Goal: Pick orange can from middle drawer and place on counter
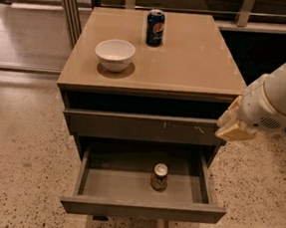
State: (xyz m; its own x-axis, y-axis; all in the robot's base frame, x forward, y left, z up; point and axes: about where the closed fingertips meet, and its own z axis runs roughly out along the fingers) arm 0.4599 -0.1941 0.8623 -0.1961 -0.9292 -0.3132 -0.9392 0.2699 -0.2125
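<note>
The claw [234,126], matt cream plastic, hangs beside a front corner of the table [197,66], whose top, left of the claw, is smooth and glossy. Below-left, the orange can [159,177] shows a shiny metal top inside the matt middle drawer [142,209].

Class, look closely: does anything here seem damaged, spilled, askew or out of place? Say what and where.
Pale scratch marks mar the closed grey-brown drawer front, which looks like wear. A small orange-brown can stands upright, oddly stored, in the open lower drawer. Nothing is spilled. The claw hovers beside that scratched front.

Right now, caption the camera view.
Orange can upright in open middle drawer; gripper right of cabinet; bowl, Pepsi can on counter.
</note>
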